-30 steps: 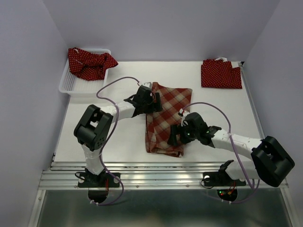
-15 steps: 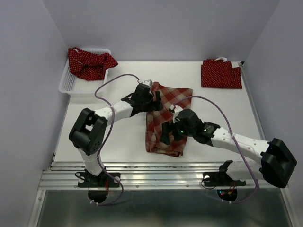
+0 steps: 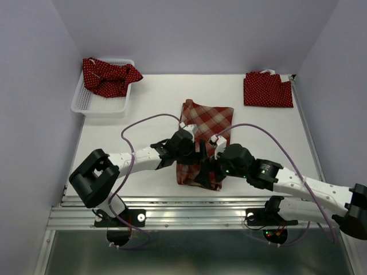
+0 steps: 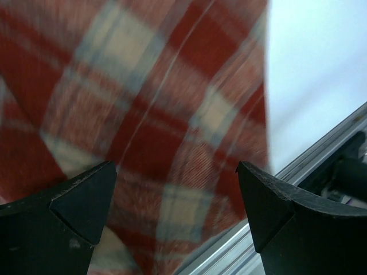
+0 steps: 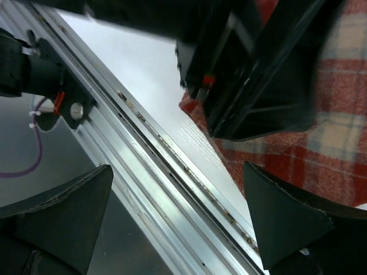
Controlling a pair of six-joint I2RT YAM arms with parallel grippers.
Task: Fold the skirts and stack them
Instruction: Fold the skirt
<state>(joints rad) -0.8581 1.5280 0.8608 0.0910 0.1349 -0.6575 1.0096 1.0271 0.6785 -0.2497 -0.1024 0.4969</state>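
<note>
On table (image 3: 155, 91): one plaid skirt (image 3: 209, 119), two dotted skirts (image 3: 268, 89) (image 3: 109, 76).

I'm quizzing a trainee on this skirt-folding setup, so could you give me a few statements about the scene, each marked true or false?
1. One dotted skirt lies in the basket at the far left. True.
2. The other dotted skirt is in the basket too. False: it lies on the table, at the far right corner.
3. The plaid skirt lies on the table, near its middle. True.
4. The left gripper and right gripper are both shut on cloth. False: both are open over the near end of the plaid skirt, gripping nothing.
5. The three skirts form one stack. False: they lie well apart.
</note>
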